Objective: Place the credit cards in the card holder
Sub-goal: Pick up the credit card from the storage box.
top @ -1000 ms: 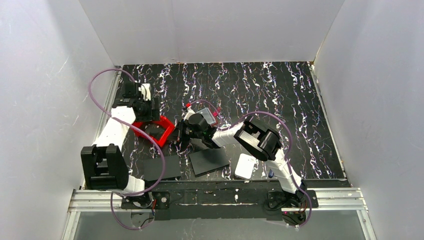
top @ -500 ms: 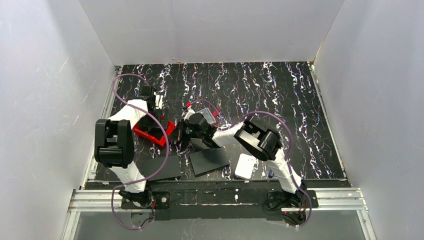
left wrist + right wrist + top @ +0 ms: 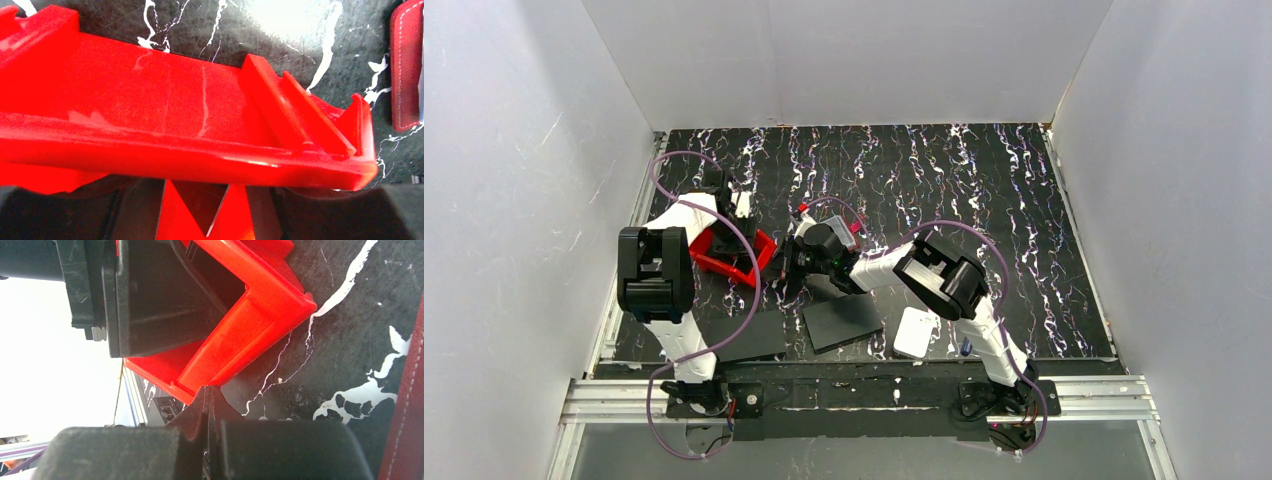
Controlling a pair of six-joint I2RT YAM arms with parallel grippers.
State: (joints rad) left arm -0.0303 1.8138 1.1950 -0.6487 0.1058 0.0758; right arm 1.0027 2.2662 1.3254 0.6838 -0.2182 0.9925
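Note:
The card holder (image 3: 406, 75), dark red with pale stitching, shows only as a strip at the right edge of both wrist views (image 3: 407, 440). The corner of a dark credit card shows in the bin, between my left gripper's fingers. My left gripper (image 3: 197, 200) hangs low over the bright red bin (image 3: 724, 255), its jaws apart with the bin's near wall (image 3: 200, 160) across them. One of its black fingers (image 3: 150, 300) reaches inside the bin. My right gripper (image 3: 207, 390) is shut with nothing in it, its tips just off the bin's corner (image 3: 295, 305). From above it (image 3: 786, 280) lies right of the bin.
Two black flat sheets (image 3: 842, 320) (image 3: 749, 335) lie near the front edge. A white rounded-square pad (image 3: 914, 332) sits right of them. White walls close in the marbled black table (image 3: 984, 190) on three sides.
My left arm has folded upright and its gripper has moved right, down onto the red bin. The bin has shifted slightly toward the back. The right arm has stayed put.

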